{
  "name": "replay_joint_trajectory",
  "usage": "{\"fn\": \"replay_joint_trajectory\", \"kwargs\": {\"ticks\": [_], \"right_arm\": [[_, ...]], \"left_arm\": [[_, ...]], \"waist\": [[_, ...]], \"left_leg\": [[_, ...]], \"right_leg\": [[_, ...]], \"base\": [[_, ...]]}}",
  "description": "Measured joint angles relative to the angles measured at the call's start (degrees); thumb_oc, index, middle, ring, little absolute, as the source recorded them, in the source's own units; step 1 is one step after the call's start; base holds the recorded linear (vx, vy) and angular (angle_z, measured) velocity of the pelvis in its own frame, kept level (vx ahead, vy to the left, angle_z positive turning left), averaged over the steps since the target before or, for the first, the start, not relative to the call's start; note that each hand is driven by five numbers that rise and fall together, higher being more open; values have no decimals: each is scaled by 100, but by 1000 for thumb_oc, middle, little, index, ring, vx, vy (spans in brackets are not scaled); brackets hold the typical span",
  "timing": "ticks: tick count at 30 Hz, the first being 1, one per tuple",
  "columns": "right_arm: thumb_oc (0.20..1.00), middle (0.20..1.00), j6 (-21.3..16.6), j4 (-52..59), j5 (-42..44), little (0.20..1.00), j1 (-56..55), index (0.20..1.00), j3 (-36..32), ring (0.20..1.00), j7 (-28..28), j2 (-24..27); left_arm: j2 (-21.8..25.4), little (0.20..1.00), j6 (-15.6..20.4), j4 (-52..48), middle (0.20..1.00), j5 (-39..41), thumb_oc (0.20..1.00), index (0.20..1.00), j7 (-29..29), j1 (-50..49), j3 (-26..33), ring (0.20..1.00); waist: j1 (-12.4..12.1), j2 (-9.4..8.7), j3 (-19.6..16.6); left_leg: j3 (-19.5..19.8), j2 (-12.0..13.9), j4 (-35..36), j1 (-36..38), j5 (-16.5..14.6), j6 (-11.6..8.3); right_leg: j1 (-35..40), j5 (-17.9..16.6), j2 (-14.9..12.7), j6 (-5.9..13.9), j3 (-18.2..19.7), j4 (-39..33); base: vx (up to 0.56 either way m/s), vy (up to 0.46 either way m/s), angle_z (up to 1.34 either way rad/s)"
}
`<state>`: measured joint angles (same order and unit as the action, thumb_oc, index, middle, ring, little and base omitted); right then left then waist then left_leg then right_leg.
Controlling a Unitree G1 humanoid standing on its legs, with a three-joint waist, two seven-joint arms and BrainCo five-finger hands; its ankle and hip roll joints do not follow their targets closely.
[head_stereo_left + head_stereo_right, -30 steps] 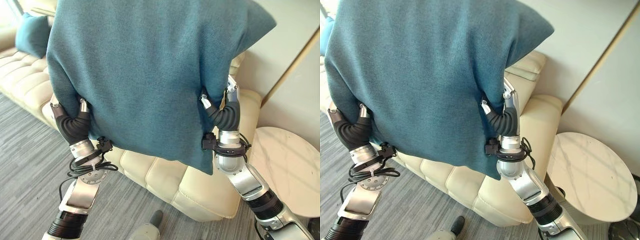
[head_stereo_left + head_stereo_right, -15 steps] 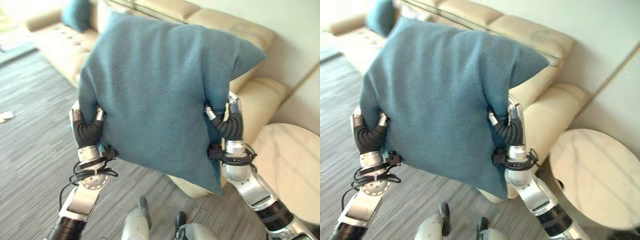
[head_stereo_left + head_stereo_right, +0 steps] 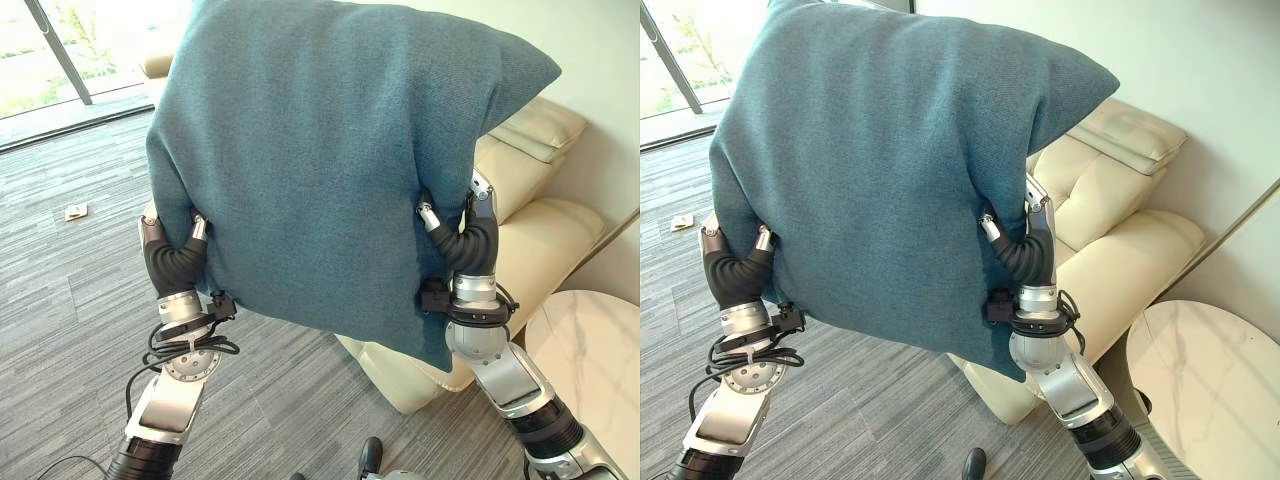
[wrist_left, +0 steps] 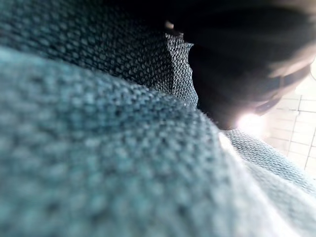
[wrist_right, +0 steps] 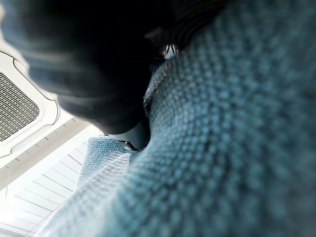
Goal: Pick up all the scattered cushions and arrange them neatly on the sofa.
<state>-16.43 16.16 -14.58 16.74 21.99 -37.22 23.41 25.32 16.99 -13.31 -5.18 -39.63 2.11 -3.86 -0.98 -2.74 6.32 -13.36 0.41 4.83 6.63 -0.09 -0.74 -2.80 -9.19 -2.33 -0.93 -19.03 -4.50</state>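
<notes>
1. Cushion, large, square, of teal woven fabric (image 3: 320,170): I hold it in the air in front of the camera, between both hands, well above the grey striped carpet floor (image 3: 70,300)
2. My left hand (image 3: 170,245) is on the cushion's lower left edge and my right hand (image 3: 462,235) is on its right edge. The fingers of both hands pinch the cushion's edge between them, one finger of each hand in front of the fabric
3. In both wrist views I see mostly the teal weave from very close, pushed against the dark part of each hand, and this does not show the fingers
4. The cream leather sofa (image 3: 1120,250) is behind and to the right of the cushion, with its armrest near my right arm. The cushion is not yet on it, it hangs in front of the seat
5. For progress, I judge this cushion is picked up but not placed. How many cushions are already on the sofa or left on the floor I cannot see, because the cushion hides much of the scene
6. The cushion looks soft and full, its top right corner stands out as a point and its lower edge sags a little between my hands
7. A round white marble side table (image 3: 1215,370) stands just beside the sofa end
</notes>
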Motion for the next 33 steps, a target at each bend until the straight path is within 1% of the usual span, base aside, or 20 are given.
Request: {"fn": "replay_joint_trajectory", "kwargs": {"ticks": [6, 9, 10, 11, 12, 13, 14, 15, 16, 18, 19, 21, 22, 25, 27, 28, 29, 30, 31, 33], "right_arm": [[200, 200, 6, 0, 0, 200, 0, 200, 0, 200, 37, -33], [200, 200, 20, -17, -4, 200, 11, 200, -23, 200, 48, -40], [200, 200, 23, -39, -17, 200, 20, 200, -37, 200, 46, -63], [200, 200, 82, -42, -10, 200, -22, 200, -23, 200, 25, 2], [200, 200, 75, -47, -13, 200, -160, 200, 27, 200, 6, -6], [200, 200, 51, -34, -21, 200, -160, 200, 34, 200, 7, -6], [200, 200, 34, -28, -23, 200, -166, 200, 9, 200, 17, -31], [200, 200, 25, -3, -23, 200, -126, 200, -16, 200, 49, -55], [200, 200, 20, -4, -19, 200, -128, 200, -6, 200, 82, -73], [200, 200, 23, -39, -2, 200, -148, 200, -7, 200, 116, -106], [200, 200, 22, -39, -1, 200, -150, 200, -11, 200, 117, -119], [200, 200, 22, -40, -2, 200, -147, 200, -8, 200, 116, -117], [200, 200, 19, -40, -2, 200, -148, 200, -4, 200, 115, -119], [200, 200, -3, -103, 2, 200, -140, 200, -11, 200, 110, -76], [200, 200, -4, -245, 36, 200, -126, 200, -45, 200, 118, -19], [200, 200, -9, -241, 123, 200, -130, 200, -77, 200, 144, 6], [200, 200, -5, -239, 132, 200, -129, 200, -100, 200, 177, -9], [200, 200, -5, -239, 133, 200, -129, 200, -100, 200, 178, -9], [200, 200, -7, -226, 225, 200, -131, 200, -51, 200, 231, 20], [200, 200, -6, -210, 260, 200, -125, 200, -69, 200, 228, 4]], "left_arm": [[-1, 200, 0, 13, 200, 0, 200, 200, 29, 4, 14, 200], [2, 200, -3, 32, 200, 2, 200, 200, 36, 66, 5, 200], [-22, 200, 11, 174, 200, -3, 200, 200, 25, 212, -69, 200], [-84, 200, -31, 566, 200, 6, 200, 200, 24, 584, -285, 200], [-75, 200, -53, 617, 200, 0, 200, 200, 22, 497, -383, 200], [-57, 200, -53, 620, 200, 1, 200, 200, 18, 473, -356, 200], [-29, 200, -53, 620, 200, 4, 200, 200, 20, 469, -281, 200], [39, 200, -48, 618, 200, 4, 200, 200, 21, 499, -222, 200], [50, 200, -50, 634, 200, 7, 200, 200, 17, 500, -193, 200], [42, 200, -50, 697, 200, 7, 200, 200, 19, 480, -197, 200], [30, 200, -50, 697, 200, 6, 200, 200, 20, 467, -218, 200], [13, 200, -50, 685, 200, 0, 200, 200, 19, 464, -211, 200], [18, 200, -50, 679, 200, 0, 200, 200, 18, 463, -211, 200], [-58, 200, -50, 614, 200, -5, 200, 200, 18, 447, -209, 200], [-91, 200, -50, 566, 200, -5, 200, 200, 25, 432, -210, 200], [-14, 200, -51, 564, 200, 0, 200, 200, 75, 441, -163, 200], [-34, 200, -51, 560, 200, -1, 200, 200, 103, 431, -114, 200], [-37, 200, -51, 560, 200, -1, 200, 200, 103, 431, -114, 200], [-51, 200, -51, 559, 200, 2, 200, 200, 138, 422, -88, 200], [-35, 200, -49, 483, 200, 0, 200, 200, 154, 430, -53, 200]], "waist": [[-45, -11, -7], [-26, -8, -16], [-22, 22, 55], [99, 204, 278], [193, 157, 240], [186, 98, 254], [154, 68, 276], [157, -86, 301], [151, -183, 274], [196, -158, 311], [203, -184, 296], [197, -189, 287], [202, -227, 263], [251, -147, 219], [291, -61, 184], [308, -97, 180], [281, -140, 175], [279, -141, 175], [223, -86, 172], [214, -79, 178]], "left_leg": [[8, -45, 0, 3, -11, 28], [28, -83, -3, -65, 17, 146], [58, -204, -207, -218, -158, 350], [330, -173, -715, -508, -315, 615], [492, -272, -744, -465, -410, 594], [486, -303, -749, -477, -410, 594], [526, -317, -752, -533, -410, 592], [557, -373, -726, -628, -409, 591], [562, -390, -741, -674, -391, 573], [603, -422, -731, -591, -413, 529], [632, -427, -663, -510, -457, 495], [658, -444, -450, -206, -482, 383], [679, -485, -371, -63, -401, 316], [792, -322, -327, 216, -592, 39], [767, -11, -613, 312, -740, -188], [778, 83, -1429, 99, -869, -389], [666, 139, -2323, -278, -938, -464], [663, 142, -2350, -300, -938, -464], [726, 176, -3230, -711, -996, -549], [854, 175, -3684, -1069, -1023, -594]], "right_leg": [[-11, -128, -14, -93, 47, 13], [-316, 21, -124, 9, 152, 550], [-649, 161, -297, 202, 287, 1271], [-1616, 307, -739, 446, 543, 3391], [-2049, 734, -726, 595, 1027, 4083], [-2106, 920, -656, 595, 1236, 3964], [-2046, 1067, -582, 656, 1383, 3324], [-1929, 1108, -502, 736, 1269, 2020], [-1879, 1039, -509, 822, 1022, 1381], [-1721, 919, -519, 834, 686, 700], [-1629, 839, -524, 806, 486, 535], [-1355, 559, -490, 605, 332, 535], [-1201, 454, -481, 600, 343, 499], [-895, -426, -283, 215, 366, 348], [-643, -340, 32, -254, 351, 331], [-501, -104, 128, -438, 401, 385], [-433, -96, 136, -445, 505, 361], [-431, -96, 136, -445, 508, 360], [-179, 131, 182, -596, 707, 331], [-6, 168, 211, -608, 791, 264]], "base": [[5, 104, -4], [7, 218, 3], [141, 231, 38], [237, 29, 62], [294, -31, 63], [262, -73, 29], [280, -74, 11], [315, -76, 20], [310, -66, 30], [286, -93, 27], [285, -114, 15], [259, -87, 13], [253, -78, 6], [353, -140, 13], [291, -193, -2], [298, -213, -27], [179, -130, -21], [116, -72, -46], [131, -54, -44], [129, -35, -51]]}}
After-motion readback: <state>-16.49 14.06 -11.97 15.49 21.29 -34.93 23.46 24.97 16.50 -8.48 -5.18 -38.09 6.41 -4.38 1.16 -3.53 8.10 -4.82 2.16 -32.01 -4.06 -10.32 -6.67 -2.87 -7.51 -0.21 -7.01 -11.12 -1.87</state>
